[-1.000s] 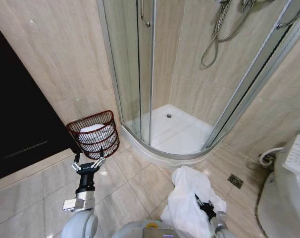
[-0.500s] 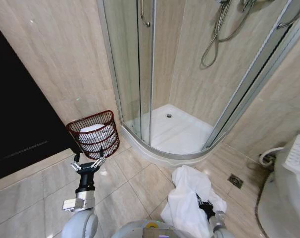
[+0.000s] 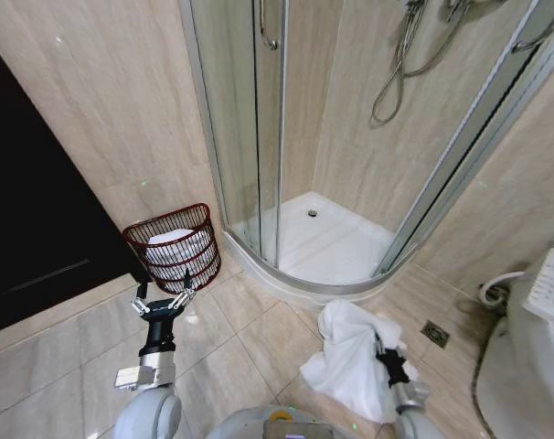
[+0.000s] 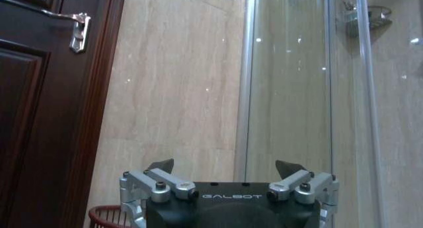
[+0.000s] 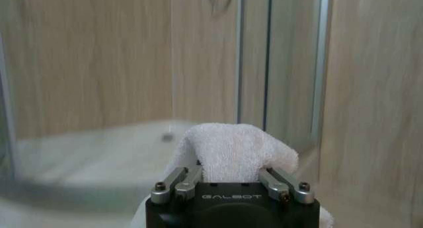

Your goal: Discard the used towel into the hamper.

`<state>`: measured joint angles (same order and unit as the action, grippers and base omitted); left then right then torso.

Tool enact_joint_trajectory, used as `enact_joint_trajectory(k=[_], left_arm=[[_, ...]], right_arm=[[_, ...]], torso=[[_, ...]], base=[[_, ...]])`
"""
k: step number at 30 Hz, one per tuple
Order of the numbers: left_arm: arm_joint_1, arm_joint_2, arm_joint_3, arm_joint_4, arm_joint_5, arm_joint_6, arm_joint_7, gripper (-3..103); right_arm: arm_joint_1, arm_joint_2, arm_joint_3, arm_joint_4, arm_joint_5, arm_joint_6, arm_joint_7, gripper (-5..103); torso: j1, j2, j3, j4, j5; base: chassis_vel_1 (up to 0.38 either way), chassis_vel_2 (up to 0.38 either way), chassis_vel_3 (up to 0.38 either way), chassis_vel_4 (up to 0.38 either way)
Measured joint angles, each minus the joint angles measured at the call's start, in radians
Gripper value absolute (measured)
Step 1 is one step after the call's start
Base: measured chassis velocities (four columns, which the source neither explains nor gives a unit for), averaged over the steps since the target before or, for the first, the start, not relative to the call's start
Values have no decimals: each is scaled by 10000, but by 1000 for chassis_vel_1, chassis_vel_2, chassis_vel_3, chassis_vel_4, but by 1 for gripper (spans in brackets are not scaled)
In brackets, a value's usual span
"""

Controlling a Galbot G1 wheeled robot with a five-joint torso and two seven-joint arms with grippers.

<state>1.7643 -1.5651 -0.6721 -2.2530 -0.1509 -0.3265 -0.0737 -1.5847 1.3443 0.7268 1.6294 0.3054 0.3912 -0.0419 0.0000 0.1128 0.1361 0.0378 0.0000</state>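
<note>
A white towel (image 3: 352, 358) hangs low over the floor tiles at the lower right, bunched in my right gripper (image 3: 388, 358), which is shut on it. In the right wrist view a fold of the towel (image 5: 231, 152) stands up between the closed fingers of the gripper (image 5: 230, 177). The hamper (image 3: 175, 247), a dark reddish-brown wire basket with white cloth inside, stands on the floor by the wall at the left. My left gripper (image 3: 164, 302) hovers open just in front of the hamper, with nothing between its fingers. The left wrist view shows the open left gripper (image 4: 225, 164) and the hamper's rim (image 4: 106, 215).
A curved glass shower enclosure (image 3: 259, 137) with a white tray (image 3: 323, 242) fills the middle. A dark wooden door (image 3: 30, 201) stands at the left. A toilet (image 3: 533, 338) sits at the right, and a floor drain (image 3: 434, 333) lies beside it.
My right gripper has lifted and shifted slightly right, pulling the towel up off the floor into a tighter bundle. The left arm has not moved.
</note>
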Motion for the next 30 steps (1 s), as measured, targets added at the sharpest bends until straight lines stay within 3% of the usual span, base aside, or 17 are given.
enact_joint_trajectory(k=[5, 13, 21, 30], left_arm=[[2, -2, 5, -12, 3, 6, 0, 100], [8, 19, 1, -130, -103, 221, 0, 100], [12, 46, -37, -284, -133, 620, 18, 100], [-9, 61, -52, -245, -145, 647, 31, 100]], right_arm=[[-393, 147, 437, 1451, -199, -236, 128, 24], [-1501, 578, 709, 5211, -481, -1858, 540, 24], [-1650, 863, 331, 6303, -1283, -2180, 700, 24], [-1546, 900, 350, 6357, -1423, -2345, 801, 24]], torso=[[0, 0, 0, -1, 0], [0, 0, -1, -3, -6], [0, 0, -1, -1, 1], [0, 0, -1, -1, 0]], base=[[0, 0, 0, 0], [0, 0, 0, 0], [0, 0, 0, 0], [0, 0, 0, 0]])
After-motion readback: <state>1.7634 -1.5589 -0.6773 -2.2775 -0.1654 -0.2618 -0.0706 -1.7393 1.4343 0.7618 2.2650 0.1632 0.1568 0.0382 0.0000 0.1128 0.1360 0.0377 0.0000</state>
